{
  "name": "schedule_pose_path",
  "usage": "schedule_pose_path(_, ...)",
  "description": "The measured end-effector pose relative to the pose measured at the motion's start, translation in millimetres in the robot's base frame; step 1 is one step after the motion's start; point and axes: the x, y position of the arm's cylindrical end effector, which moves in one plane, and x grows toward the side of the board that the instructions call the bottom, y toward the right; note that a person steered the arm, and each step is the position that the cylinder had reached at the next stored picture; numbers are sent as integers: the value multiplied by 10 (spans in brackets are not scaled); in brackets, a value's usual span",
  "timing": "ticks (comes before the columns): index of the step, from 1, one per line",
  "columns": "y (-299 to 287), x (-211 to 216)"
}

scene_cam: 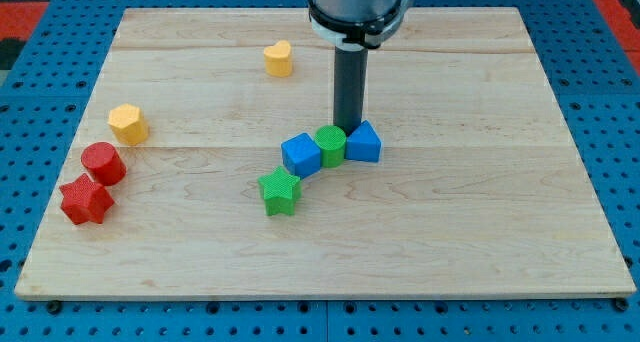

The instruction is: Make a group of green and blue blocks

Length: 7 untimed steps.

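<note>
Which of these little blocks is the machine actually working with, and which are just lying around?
In the job:
blue cube
green cylinder
blue block
green star
my tip, just behind the green cylinder

Lying about:
yellow heart-shaped block
yellow block
red cylinder
red star
wooden board

The bench (480, 222) is pale, light-toned wood with faint grain lines running across it, set on a blue pegboard base (620, 132) dotted with holes; a red patch (25, 12) shows at the view's top left corner. The rod is dark grey to black, down to my tip (347, 128). The blue cube (301, 154) and the blue wedge-like block (364, 142) are saturated blue. The green cylinder (331, 144) and green star (280, 191) are bright green. The yellow heart-like block (279, 58) and yellow hexagonal block (128, 123) are warm yellow. The red cylinder (102, 163) and red star (84, 200) are strong red
</note>
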Motion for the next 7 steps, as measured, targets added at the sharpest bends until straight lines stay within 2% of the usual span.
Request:
schedule_pose_path(1, 17, -12)
schedule_pose_path(2, 111, -277)
schedule_pose_path(3, 872, -202)
schedule_pose_path(4, 1202, 62)
schedule_pose_path(7, -880, 390)
